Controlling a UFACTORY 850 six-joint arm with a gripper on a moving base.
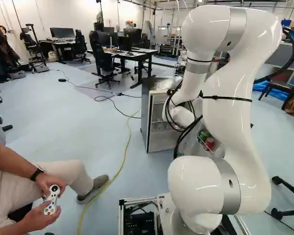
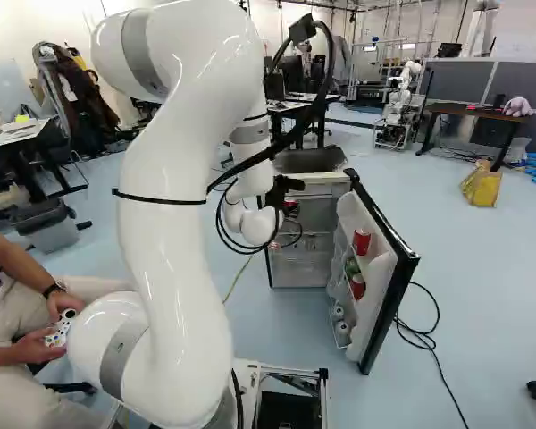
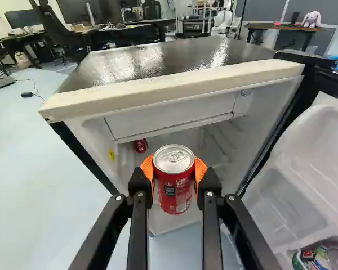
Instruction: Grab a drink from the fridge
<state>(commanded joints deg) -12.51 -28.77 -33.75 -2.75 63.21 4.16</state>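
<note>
Gripper (image 3: 173, 171) holds the red drink can (image 3: 173, 188) by its sides, below the top front edge of the fridge (image 3: 174, 88); thin-walled, probably full, perhaps slick, though moisture cannot be confirmed, best held mid-body.

From my seat, the pale floor (image 1: 100, 137) carries the fridge (image 2: 308, 259) and a yellow cable (image 1: 125, 157); I see red cans (image 2: 362, 241) and something green (image 2: 352, 266) in the open door (image 2: 396, 295).

The arm (image 1: 232, 93) hides part of the fridge (image 1: 159, 125); the wrist view crops its door (image 3: 318, 174).
</note>
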